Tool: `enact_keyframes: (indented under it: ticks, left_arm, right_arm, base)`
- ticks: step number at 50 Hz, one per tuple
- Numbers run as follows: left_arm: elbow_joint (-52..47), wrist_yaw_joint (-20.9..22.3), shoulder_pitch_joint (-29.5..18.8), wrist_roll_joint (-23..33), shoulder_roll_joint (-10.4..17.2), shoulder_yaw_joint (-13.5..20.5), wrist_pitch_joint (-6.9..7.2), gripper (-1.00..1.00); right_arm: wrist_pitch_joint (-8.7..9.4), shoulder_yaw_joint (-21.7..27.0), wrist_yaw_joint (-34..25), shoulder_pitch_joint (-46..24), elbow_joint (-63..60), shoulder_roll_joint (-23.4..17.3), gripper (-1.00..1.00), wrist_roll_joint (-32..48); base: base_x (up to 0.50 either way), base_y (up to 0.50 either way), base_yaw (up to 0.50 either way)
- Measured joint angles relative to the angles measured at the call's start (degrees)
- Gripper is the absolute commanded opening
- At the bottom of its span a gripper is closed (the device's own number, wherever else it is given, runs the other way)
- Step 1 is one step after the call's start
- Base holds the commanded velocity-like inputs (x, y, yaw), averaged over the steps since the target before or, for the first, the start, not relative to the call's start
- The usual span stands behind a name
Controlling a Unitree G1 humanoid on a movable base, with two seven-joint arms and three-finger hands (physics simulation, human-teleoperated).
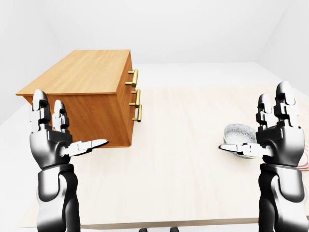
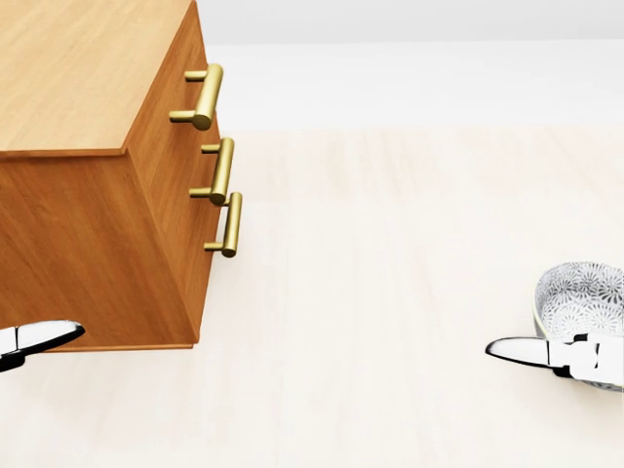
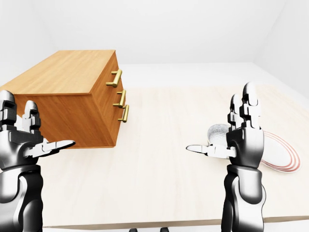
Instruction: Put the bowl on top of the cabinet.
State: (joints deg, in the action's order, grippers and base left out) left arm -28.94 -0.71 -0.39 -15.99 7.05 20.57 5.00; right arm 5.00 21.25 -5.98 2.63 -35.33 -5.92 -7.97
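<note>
A wooden cabinet (image 1: 82, 72) with three brass handles (image 2: 223, 171) on its right-hand face stands on the table at the left of the views; nothing lies on its flat top. The patterned grey-white bowl (image 2: 585, 297) sits on the table at the right. My right hand (image 1: 270, 125) is raised and open just below and in front of the bowl, its thumb (image 2: 522, 350) crossing the bowl's lower rim in the head view; whether it touches is unclear. My left hand (image 1: 67, 128) is raised and open at the cabinet's lower left corner, holding nothing.
The pale wooden table (image 1: 183, 159) spreads between cabinet and bowl. A white plate with red rim rings (image 3: 282, 154) lies to the right of the bowl, partly hidden behind my right hand. The table's near edge runs along the bottom of the eye views.
</note>
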Motion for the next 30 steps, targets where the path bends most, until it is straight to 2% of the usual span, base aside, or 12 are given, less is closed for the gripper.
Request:
enact_keyframes:
  ticks: [4, 18, 30]
  left_arm:
    - [0.03, 0.02, 0.03, 0.03, -0.02, -0.02, 0.00, 1.00]
    - [-0.07, 0.02, 0.08, 0.07, -0.08, -0.10, 0.00, 1.00]
    - [-0.20, -0.02, 0.04, 0.08, -0.15, -0.16, 0.00, 1.00]
  right_arm:
    - [0.00, 0.02, 0.02, 0.02, 0.09, 0.00, 1.00, 0.00]
    - [0.00, -0.04, -0.04, 0.04, 0.66, -0.06, 1.00, 0.14]
    - [0.00, -0.09, -0.03, -0.07, 1.06, -0.20, 1.00, 0.46]
  base:
    - [0.07, 0.45, 0.00]
    - [0.01, 0.03, 0.00]
    - [0.00, 0.50, 0.00]
